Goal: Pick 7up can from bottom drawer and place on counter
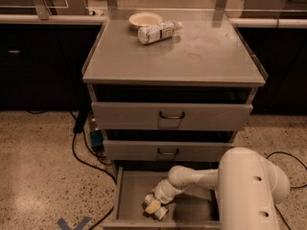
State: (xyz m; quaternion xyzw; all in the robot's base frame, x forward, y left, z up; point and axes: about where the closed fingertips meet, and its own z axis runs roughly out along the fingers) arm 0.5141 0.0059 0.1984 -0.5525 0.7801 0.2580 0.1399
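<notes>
One gripper (154,206) is hanging low over the front of the bottom drawer (130,188), near its middle, and whether its jaws are spread or pinching anything cannot be told from here. Pale yellowish parts are showing at its tip, close to the drawer floor. The 7up can is not showing plainly; judging by the pose, it is probably lying hidden under the gripper. The white arm (192,176) is slanting down into the drawer from the robot's rounded body (249,190) at the right.

As a judgement, an aluminium can like this is going to be light, thin-walled and smooth, so it is likely to dent under a hard squeeze and slip under a weak one. Taking it across the middle of its side, with moderate pressure, is looking like the safest hold.

Above, the two handled drawers (171,115) are sitting closed. The counter (201,56) is carrying a plastic bottle (158,31) lying on its side, touching or just beside a shallow bowl (145,19) at the back.
</notes>
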